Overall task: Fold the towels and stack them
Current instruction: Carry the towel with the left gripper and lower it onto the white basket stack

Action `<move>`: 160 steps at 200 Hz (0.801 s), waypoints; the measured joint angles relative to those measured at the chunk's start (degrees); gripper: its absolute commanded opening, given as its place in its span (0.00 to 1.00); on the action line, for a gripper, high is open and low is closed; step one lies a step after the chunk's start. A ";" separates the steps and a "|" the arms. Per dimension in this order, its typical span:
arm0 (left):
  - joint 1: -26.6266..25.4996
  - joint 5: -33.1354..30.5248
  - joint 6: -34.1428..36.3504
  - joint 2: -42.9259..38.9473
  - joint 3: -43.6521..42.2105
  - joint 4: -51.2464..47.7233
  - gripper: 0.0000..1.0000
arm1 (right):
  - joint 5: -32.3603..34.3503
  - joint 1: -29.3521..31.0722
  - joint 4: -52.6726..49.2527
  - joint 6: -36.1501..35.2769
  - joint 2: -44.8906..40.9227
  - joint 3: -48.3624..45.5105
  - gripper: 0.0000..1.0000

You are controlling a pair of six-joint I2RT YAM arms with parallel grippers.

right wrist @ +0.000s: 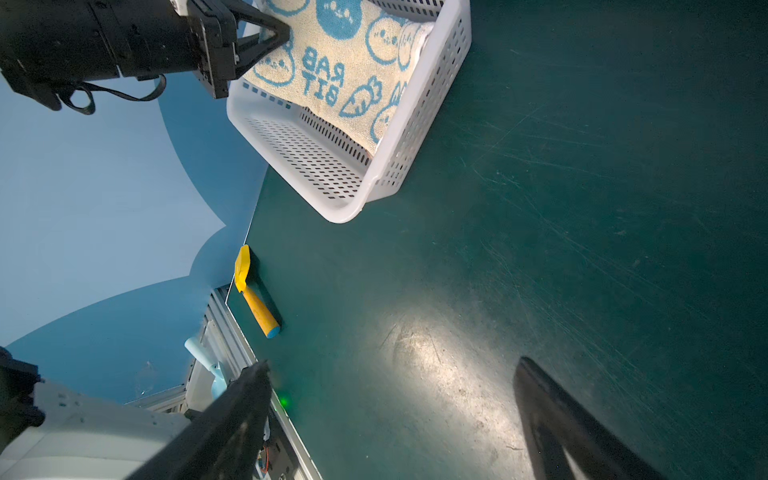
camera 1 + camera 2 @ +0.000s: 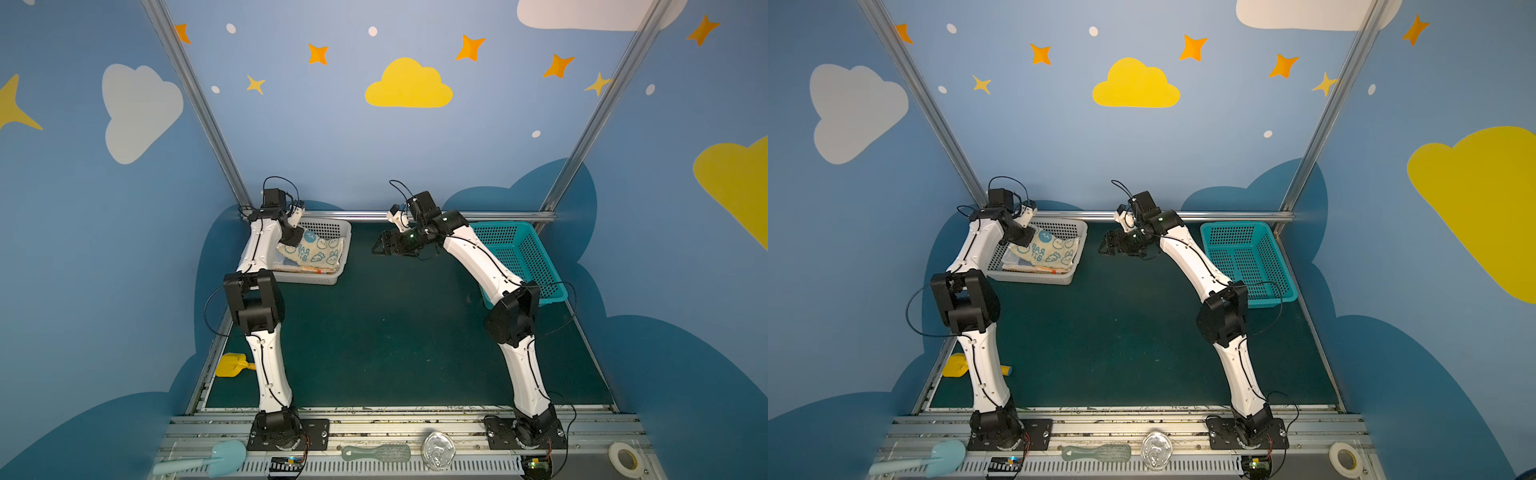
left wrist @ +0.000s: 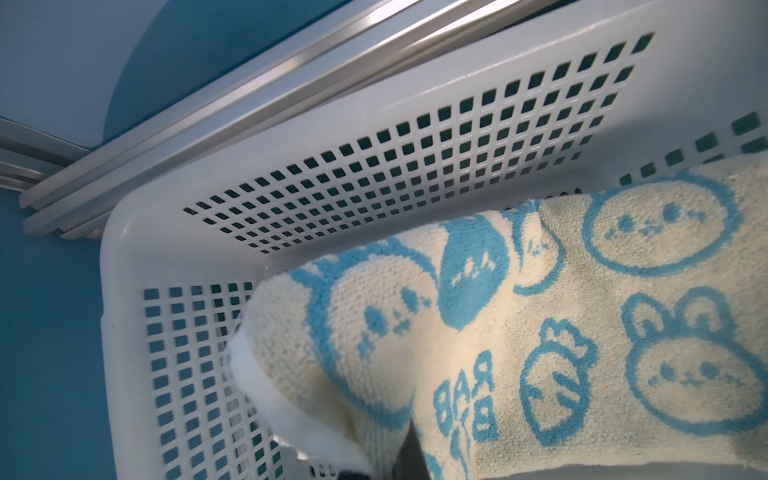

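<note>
1. Currently the blue-and-cream rabbit towel (image 2: 322, 249) lies draped on top of the pile in the white perforated basket (image 2: 309, 281), at the far left of the green mat (image 2: 395, 332). Orange-edged cloths (image 2: 305, 270) peek out beneath it.
2. The left gripper (image 1: 282, 35) is clenched on that towel's edge — its wrist view shows the cloth bunched and curling over where it is pinched.
3. The right gripper (image 2: 380, 246) hangs over the mat near the basket, fingers spread wide, holding nothing.
4. As I judge it, the towel will handle as light, soft terry with no stiffness — it should sag and trail from a single pinch. It could drag on the basket wall or pull at the cloths below.
5. The best hold is probably a hemmed corner or edge. A second pinch at the neighbouring corner would let it be spread flat on the mat for folding.
</note>
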 measured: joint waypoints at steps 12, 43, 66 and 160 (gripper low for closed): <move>0.00 -0.26 0.00 0.00 0.00 -0.04 0.03 | 0.00 0.00 0.00 0.00 0.00 0.00 0.91; 0.00 -1.03 0.26 -0.02 -0.24 0.09 0.03 | 0.00 0.00 0.02 0.00 0.11 0.00 0.91; 0.02 -1.18 0.42 -0.02 -0.66 0.39 0.03 | -0.02 0.02 0.04 0.02 0.31 0.00 0.91; 0.17 -1.88 0.42 -0.15 0.57 0.55 0.03 | 0.35 1.57 1.95 -0.17 0.39 0.00 0.91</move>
